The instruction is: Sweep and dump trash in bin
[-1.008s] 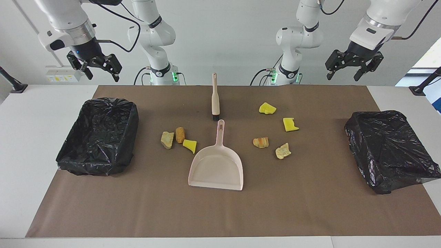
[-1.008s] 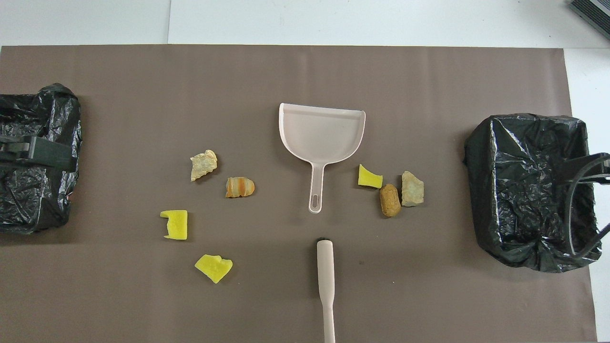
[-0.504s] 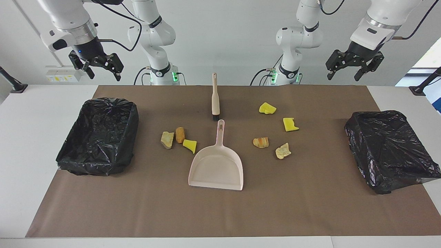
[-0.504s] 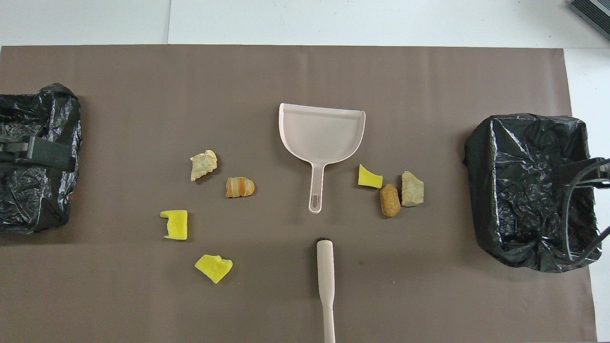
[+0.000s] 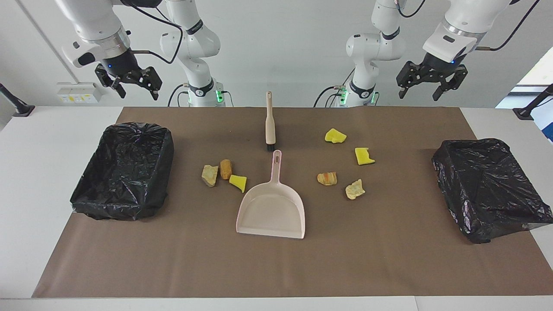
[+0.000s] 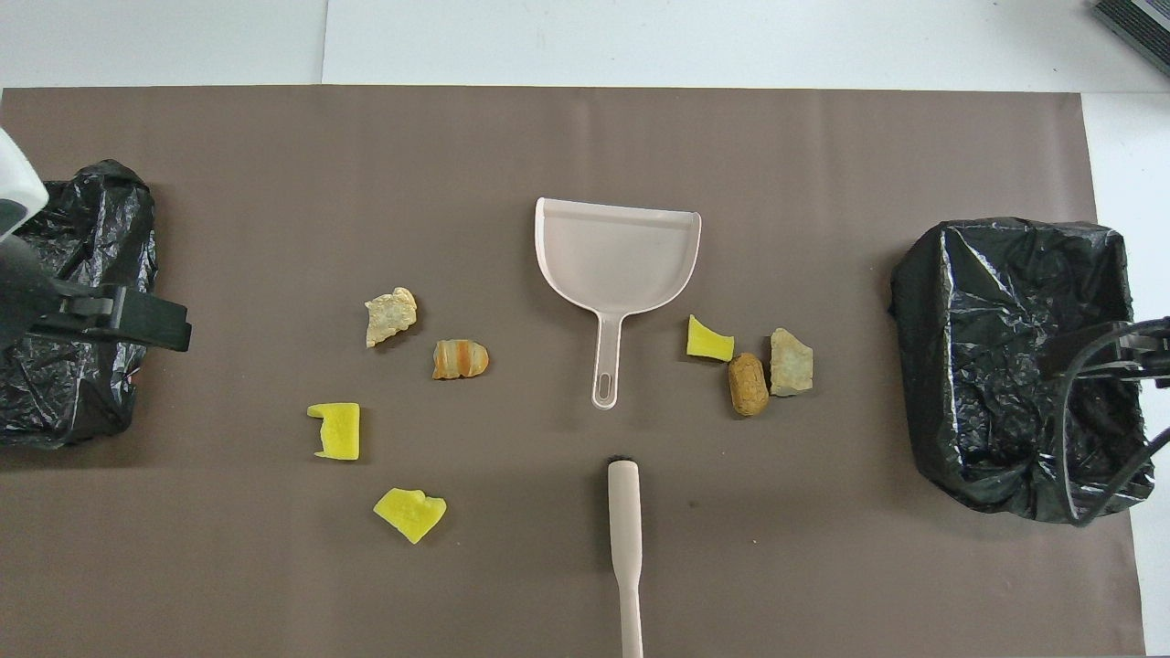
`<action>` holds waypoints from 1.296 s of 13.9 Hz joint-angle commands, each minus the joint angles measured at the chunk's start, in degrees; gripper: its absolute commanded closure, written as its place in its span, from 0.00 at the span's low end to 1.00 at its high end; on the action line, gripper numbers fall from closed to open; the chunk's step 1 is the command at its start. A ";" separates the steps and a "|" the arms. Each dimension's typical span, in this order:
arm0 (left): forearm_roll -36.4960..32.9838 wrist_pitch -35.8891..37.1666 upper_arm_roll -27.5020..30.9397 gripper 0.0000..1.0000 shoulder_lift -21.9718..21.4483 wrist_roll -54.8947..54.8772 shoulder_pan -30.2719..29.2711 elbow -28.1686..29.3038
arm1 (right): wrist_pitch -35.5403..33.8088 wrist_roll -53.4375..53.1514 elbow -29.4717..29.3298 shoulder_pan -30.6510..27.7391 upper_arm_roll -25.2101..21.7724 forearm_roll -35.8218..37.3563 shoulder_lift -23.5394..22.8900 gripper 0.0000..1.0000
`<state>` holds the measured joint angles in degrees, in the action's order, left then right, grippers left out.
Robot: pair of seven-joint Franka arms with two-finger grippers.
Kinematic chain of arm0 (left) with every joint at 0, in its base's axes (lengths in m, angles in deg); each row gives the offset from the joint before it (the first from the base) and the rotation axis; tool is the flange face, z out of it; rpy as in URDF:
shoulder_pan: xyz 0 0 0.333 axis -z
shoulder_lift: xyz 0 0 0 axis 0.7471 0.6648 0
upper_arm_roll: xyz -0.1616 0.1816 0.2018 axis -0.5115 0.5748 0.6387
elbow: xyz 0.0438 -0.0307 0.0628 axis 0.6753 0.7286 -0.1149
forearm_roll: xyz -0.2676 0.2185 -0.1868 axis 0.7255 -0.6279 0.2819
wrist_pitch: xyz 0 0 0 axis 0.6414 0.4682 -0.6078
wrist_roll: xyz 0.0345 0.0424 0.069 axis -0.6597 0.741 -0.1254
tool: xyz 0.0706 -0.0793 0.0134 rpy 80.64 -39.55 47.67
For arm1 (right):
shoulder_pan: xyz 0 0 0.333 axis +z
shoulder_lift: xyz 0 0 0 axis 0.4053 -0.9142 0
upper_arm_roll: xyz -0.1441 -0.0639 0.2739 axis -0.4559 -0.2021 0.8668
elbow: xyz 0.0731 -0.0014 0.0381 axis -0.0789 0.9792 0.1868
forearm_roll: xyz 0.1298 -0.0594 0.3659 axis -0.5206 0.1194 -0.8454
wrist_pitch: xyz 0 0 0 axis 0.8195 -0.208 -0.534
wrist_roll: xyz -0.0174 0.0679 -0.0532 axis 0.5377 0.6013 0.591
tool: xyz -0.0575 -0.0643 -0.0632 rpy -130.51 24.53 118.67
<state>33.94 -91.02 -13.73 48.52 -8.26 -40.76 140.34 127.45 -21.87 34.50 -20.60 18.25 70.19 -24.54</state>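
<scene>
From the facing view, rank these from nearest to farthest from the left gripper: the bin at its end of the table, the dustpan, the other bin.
Measured from the left gripper, raised and open:
1. Bin at the left arm's end, almost beneath it.
2. Dustpan, mid-table.
3. Bin at the right arm's end, farthest.

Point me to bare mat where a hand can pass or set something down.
Widest free strip: the brown mat from the pink dustpan's mouth to the table edge farthest from the robots. Also bare between each black-lined bin and its nearest trash. Crowded: the middle, where brush, dustpan handle and trash chunks cluster.
</scene>
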 commanded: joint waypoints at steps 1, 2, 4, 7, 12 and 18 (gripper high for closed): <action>0.42 -3.90 -2.67 0.00 -5.76 2.38 1.48 9.72 | 2.82 -8.42 -2.56 3.79 0.24 -0.64 -5.17 0.00; 0.42 -6.70 -4.17 0.00 -8.13 3.52 2.18 14.37 | 2.84 -9.94 -4.23 4.59 0.24 -1.00 -6.85 0.00; 0.51 -11.72 -6.02 0.00 -11.91 9.30 5.41 23.08 | 3.27 -11.96 -7.05 6.79 0.24 -1.00 -11.67 0.00; 0.60 -17.43 -6.29 0.00 -12.63 17.38 14.64 30.48 | 5.74 -20.83 -11.26 10.48 0.50 -1.97 -19.23 0.00; 0.69 -28.77 -6.29 0.00 -13.25 30.31 27.82 40.50 | 8.19 -28.13 -19.36 11.45 2.25 -9.61 -30.49 0.00; 0.78 -45.46 -6.29 0.00 -6.76 48.32 44.79 48.52 | 18.64 -32.27 -18.75 16.37 2.97 -19.35 -35.51 0.00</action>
<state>34.31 -131.23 -21.21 39.97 34.49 -0.96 186.73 143.87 -53.46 17.37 -3.90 21.23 55.00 -58.17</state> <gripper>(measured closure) 0.000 0.000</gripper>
